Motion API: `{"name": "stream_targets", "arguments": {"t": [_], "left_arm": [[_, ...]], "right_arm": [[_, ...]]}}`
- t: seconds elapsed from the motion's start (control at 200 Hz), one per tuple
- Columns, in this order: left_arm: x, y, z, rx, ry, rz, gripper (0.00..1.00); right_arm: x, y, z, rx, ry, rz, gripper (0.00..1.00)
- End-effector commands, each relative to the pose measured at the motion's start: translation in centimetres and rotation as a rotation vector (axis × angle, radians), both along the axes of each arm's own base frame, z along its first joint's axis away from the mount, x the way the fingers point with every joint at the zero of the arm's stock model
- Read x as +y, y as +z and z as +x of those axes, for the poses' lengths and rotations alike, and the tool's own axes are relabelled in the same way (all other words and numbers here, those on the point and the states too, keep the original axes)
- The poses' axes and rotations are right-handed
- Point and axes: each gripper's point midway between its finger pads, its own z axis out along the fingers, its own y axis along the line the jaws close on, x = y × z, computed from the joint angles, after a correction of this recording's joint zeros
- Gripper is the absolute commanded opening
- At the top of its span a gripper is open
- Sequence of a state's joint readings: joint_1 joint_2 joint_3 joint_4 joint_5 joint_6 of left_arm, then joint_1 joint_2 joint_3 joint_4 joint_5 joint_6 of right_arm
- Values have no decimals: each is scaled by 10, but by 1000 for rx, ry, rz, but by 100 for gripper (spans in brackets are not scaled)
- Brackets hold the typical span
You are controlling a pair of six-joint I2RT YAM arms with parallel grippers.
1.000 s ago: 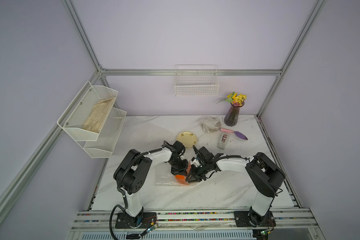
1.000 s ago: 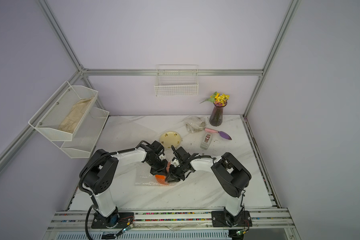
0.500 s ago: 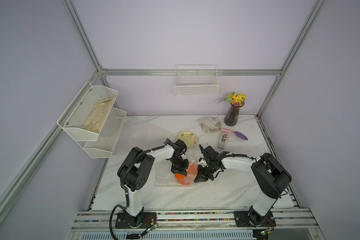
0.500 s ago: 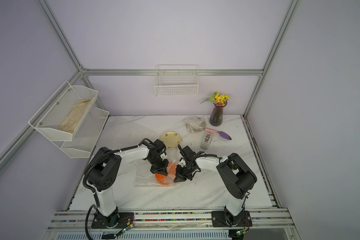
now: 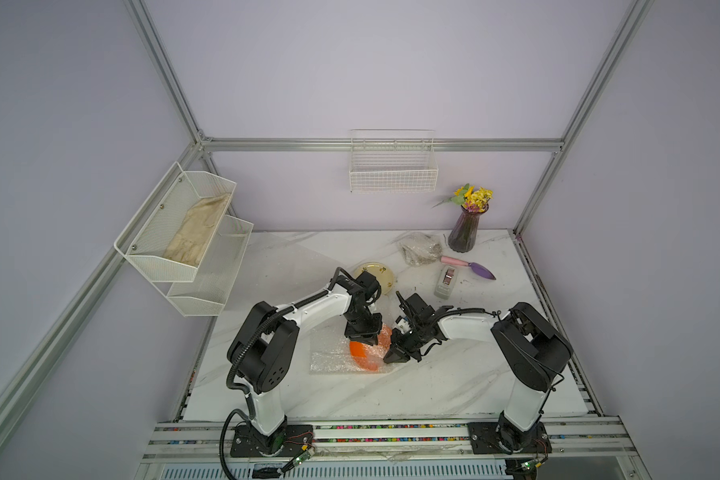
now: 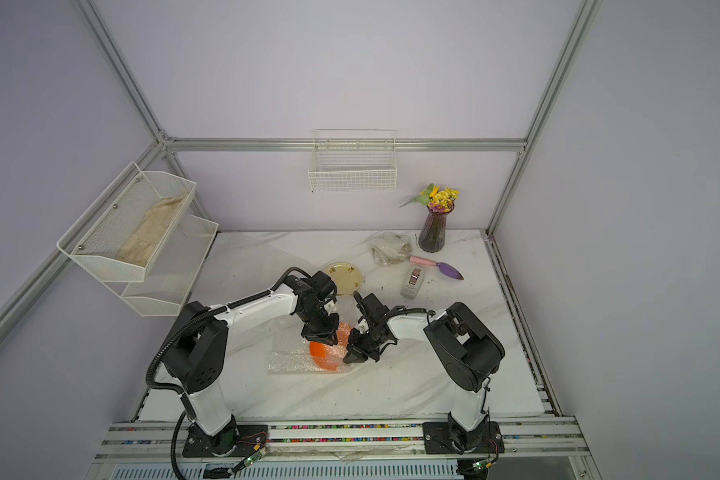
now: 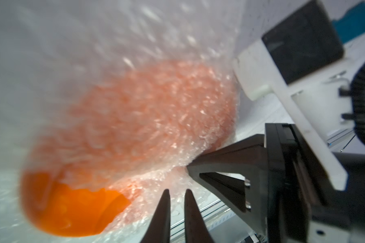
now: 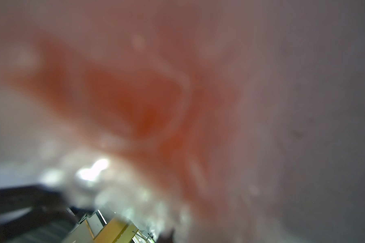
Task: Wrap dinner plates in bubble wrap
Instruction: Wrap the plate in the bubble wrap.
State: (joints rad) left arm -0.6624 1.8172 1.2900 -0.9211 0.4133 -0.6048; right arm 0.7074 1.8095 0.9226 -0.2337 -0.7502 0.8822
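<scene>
Orange plate [image 5: 361,352] lies half under bubble wrap [image 5: 329,355] on the surface [image 5: 433,382]; right pincer [image 5: 393,357] clamps the wrap's edge beside it; left pincer [image 7: 176,191], slightly apart, hangs above.

Both top views bright, even; wrist views blurred close-up.

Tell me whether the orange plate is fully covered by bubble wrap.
Partly covered. The bubble wrap lies over much of the orange plate; one edge shows bare bright orange, in both top views.
</scene>
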Motion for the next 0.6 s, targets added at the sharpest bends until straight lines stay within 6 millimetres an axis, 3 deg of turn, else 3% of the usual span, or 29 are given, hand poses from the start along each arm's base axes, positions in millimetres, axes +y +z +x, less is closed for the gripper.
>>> {"name": "stream_targets", "arguments": {"t": [0.0, 0.18, 0.275, 0.35, 0.475, 0.595], "left_arm": [[5, -20, -22, 87, 32, 19, 14], [19, -42, -39, 139, 17, 69, 13], [32, -57, -50, 166, 5, 111, 12], [41, -67, -56, 180, -6, 149, 12], [47, -75, -56, 176, -24, 181, 11], [55, -71, -46, 140, -34, 228, 11]], "right_arm": [[-9, -24, -3, 30, -40, -94, 0], [-9, -15, -4, 21, -21, -96, 0], [-5, 4, 15, -34, -39, -57, 0], [5, 16, 33, -88, -33, -14, 6], [10, -1, 44, -80, 14, -18, 9], [-25, -26, 41, -63, -14, -178, 4]]}}
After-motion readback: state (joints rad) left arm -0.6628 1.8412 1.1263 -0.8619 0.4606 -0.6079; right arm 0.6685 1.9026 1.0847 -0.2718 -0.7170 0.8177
